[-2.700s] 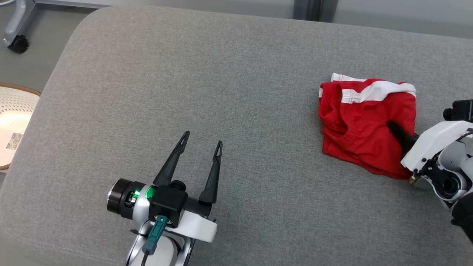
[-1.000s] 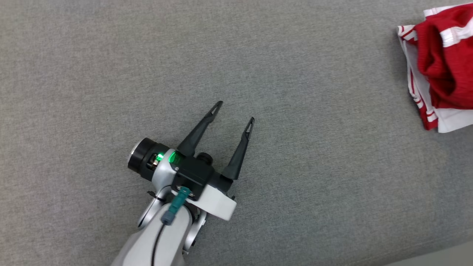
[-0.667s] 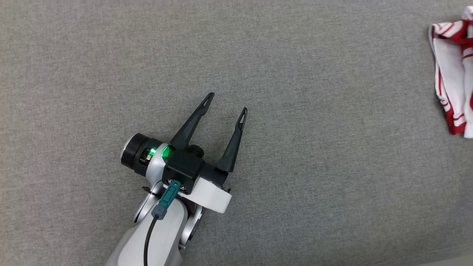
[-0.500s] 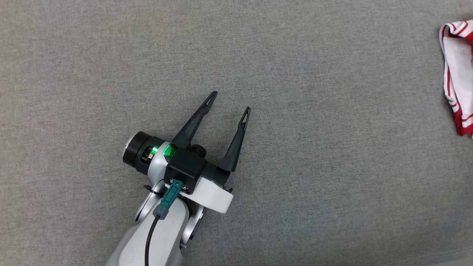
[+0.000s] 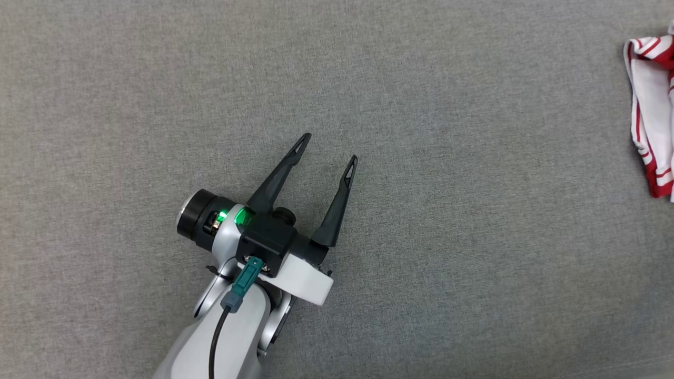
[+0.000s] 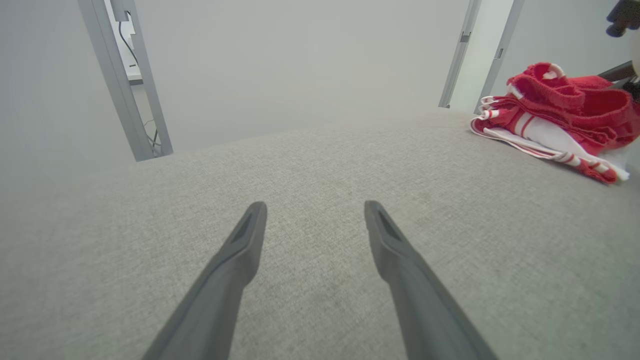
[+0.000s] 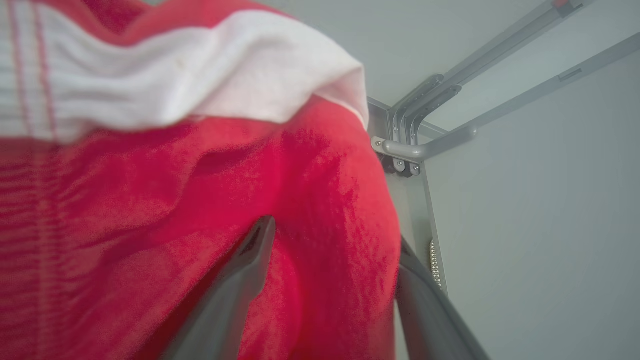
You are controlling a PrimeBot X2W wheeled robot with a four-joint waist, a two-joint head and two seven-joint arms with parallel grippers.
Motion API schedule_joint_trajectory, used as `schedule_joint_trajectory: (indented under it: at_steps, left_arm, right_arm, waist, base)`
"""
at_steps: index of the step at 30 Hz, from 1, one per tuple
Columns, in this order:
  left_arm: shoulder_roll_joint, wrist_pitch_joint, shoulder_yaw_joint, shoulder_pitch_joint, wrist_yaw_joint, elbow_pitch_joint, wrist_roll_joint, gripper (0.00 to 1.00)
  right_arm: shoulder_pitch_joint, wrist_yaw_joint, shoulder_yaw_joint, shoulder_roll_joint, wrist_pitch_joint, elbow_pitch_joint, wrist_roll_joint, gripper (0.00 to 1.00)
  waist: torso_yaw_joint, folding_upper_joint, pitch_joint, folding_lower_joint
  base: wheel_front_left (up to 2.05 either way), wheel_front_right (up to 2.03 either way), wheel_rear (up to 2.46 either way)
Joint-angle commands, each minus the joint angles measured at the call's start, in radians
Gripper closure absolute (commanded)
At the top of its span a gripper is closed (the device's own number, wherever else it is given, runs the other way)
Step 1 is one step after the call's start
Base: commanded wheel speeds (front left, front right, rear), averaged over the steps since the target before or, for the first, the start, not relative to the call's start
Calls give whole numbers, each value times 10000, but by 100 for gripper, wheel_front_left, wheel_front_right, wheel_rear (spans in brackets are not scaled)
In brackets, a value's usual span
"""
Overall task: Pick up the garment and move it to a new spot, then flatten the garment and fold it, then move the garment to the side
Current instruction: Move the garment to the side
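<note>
The garment [image 5: 650,116] is a red piece with white bands and thin stripes, bunched on the grey cushion [image 5: 421,263] at the head view's right edge. The left wrist view has the garment [image 6: 565,115] as a low heap at the far right. My left gripper [image 5: 329,148] is open above the cushion's middle, far from the cloth, and its fingers [image 6: 240,255] are empty. Seen from the right wrist, my right gripper [image 7: 333,234] is open, and a fold of the red garment [image 7: 150,175] lies between its spread fingers.
Grey metal frame posts [image 6: 125,80] stand beyond the cushion's far edge, and another [image 6: 462,55] rises behind the garment. A grey rail and bracket [image 7: 425,145] show past the cloth. A dark finger of the right gripper [image 6: 617,72] pokes in behind the heap.
The head camera has shifted, so the garment sits further toward the right edge. Its raised red bunch has left the view; only a flat striped edge remains. The left gripper stays open and has moved.
</note>
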Motion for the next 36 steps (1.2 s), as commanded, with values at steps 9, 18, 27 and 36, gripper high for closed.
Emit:
schedule_joint_trajectory:
  at_steps: [9,18,27,36]
  left_arm:
    - [54,0,-33,453,118,-30,-218,0]
    - [54,0,153,1178,288,-149,-262,0]
    - [52,0,1093,2164,432,-404,-148,0]
    - [49,0,2050,3054,778,-965,-486,0]
  right_arm:
    - [-611,-8,236,-7,-94,695,-744,0]
    - [-819,-8,-197,770,-1128,7,-641,0]
    - [1264,-6,-3700,1324,-1246,-3361,-1797,0]
    - [5450,-7,-8255,3215,-1227,-7306,-4131,0]
  waist:
    - [-14,-1,-930,0]
    - [71,-1,-2332,0]
    - [423,-1,-3990,0]
    - [934,-1,-5036,0]
  base:
    - [0,0,0]
    - [0,0,0]
    - [0,0,0]
    - [0,0,0]
